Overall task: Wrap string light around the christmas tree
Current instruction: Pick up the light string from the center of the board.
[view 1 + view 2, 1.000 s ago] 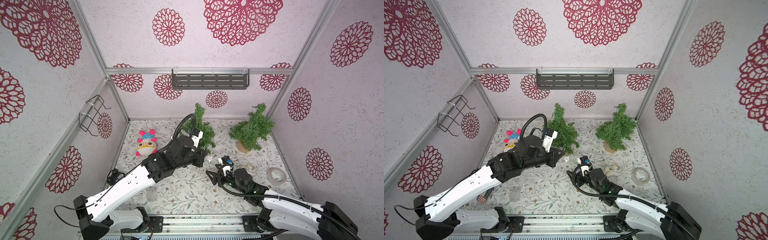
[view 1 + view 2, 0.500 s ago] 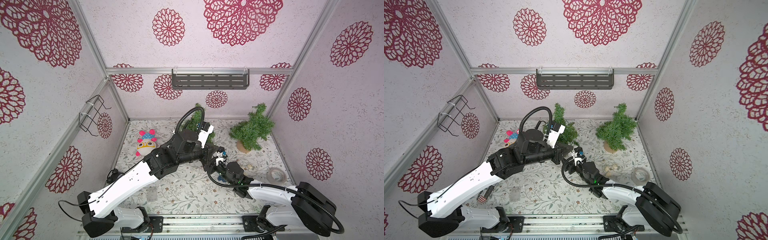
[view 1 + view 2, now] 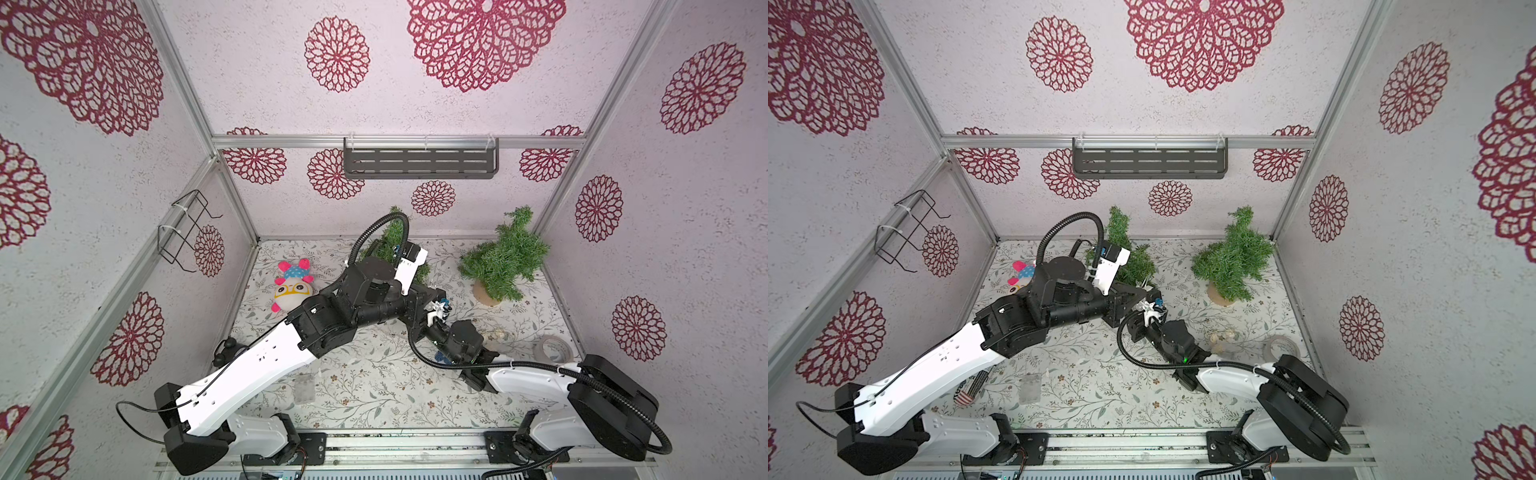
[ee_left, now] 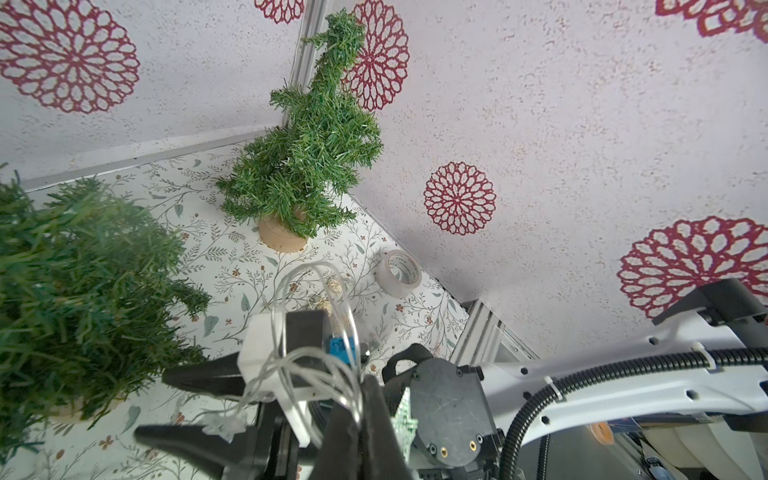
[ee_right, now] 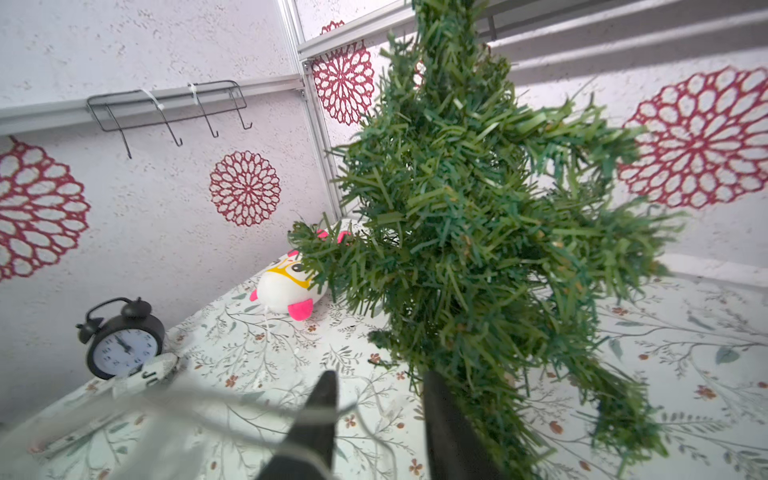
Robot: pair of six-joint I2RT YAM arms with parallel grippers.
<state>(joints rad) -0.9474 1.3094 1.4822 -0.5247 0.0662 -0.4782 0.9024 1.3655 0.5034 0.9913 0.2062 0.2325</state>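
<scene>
Tree (image 5: 478, 232) at middle of worktop's (image 3: 374, 374) rear edge was seen bare, wrapping judged unstarted | string light (image 4: 316, 361) was held bunched in clamped left claw (image 4: 365, 390) beside it | right claw (image 5: 378, 399) was seen narrowly parted.

Light: bright, even, diffuse; faint soft shadows on tabletop (image 3: 374, 386). Both top views: sharp, edges bowed. Right wrist view: string light (image 5: 257, 402) blurred up close. Left wrist view: nearest christmas tree (image 4: 75, 291) out of focus.
</scene>
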